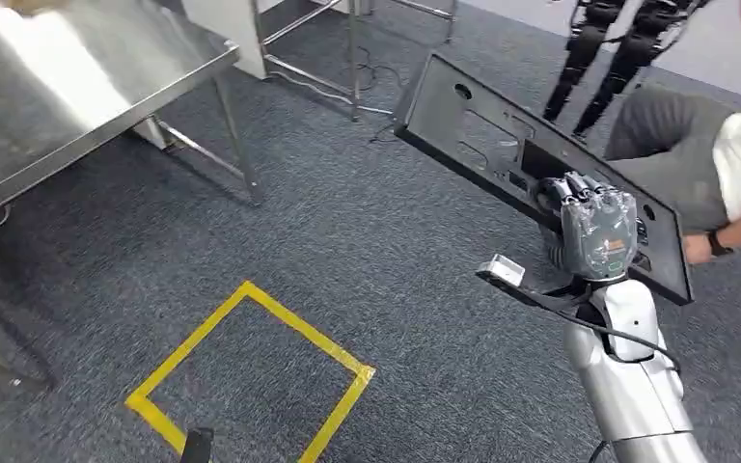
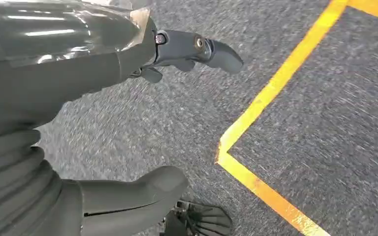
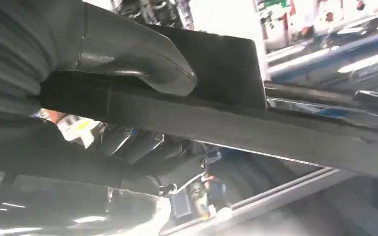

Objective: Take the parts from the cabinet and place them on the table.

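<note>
The right hand [image 1: 598, 227] has its fingers [image 1: 579, 188] curled over the edge of a long black panel [image 1: 482, 125], thumb [image 3: 142, 59] pressed on the opposite face, holding it tilted at the frame's right. The left hand [image 2: 78, 123] hangs empty with fingers apart over grey carpet [image 1: 347, 241] and yellow tape [image 1: 251, 371]. A steel table [image 1: 68, 87] fills the upper left; a seated person [image 1: 724, 164] is at right.

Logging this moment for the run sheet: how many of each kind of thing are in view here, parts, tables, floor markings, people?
Black panel part, held by the right hand: 1
Steel table: 1
Yellow tape square on the carpet: 1
Person, seated nearby: 1
Total: 4
</note>
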